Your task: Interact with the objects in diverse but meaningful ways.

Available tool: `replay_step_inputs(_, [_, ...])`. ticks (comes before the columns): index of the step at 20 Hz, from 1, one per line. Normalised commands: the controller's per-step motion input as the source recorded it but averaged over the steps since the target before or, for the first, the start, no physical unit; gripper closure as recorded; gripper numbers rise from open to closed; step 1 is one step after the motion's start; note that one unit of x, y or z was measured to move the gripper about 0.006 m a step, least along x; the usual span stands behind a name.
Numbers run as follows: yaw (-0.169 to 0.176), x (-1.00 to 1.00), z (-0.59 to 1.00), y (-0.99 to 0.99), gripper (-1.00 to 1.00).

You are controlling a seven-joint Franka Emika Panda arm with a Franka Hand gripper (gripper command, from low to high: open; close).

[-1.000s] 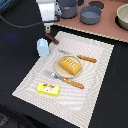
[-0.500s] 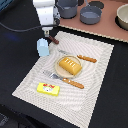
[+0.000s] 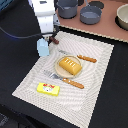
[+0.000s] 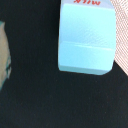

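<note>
The light blue gabled carton (image 3: 43,48) lies on its side.

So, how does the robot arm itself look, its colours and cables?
In the exterior view the arm is white and blocky, with grey panels. Its claw is dark. A thin blue cable runs from it toward that view's left. No markings are readable.

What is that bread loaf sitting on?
The bread loaf lies on a small pale plate, which rests on the striped placemat. The middle of the plate is covered by the loaf, so whatever is there cannot be seen.
</note>
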Motion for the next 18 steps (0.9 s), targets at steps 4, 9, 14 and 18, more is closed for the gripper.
replay_step_inputs(4, [-0.009, 0.12, -0.12, -0.25, -1.00])
replay_step_inputs(9, [-0.016, 0.14, -0.18, -0.05, -1.00])
replay_step_inputs(14, [-0.016, 0.03, -0.34, -0.01, -1.00])
replay_step_inputs(18, [-0.007, 0.00, -0.39, -0.03, -1.00])
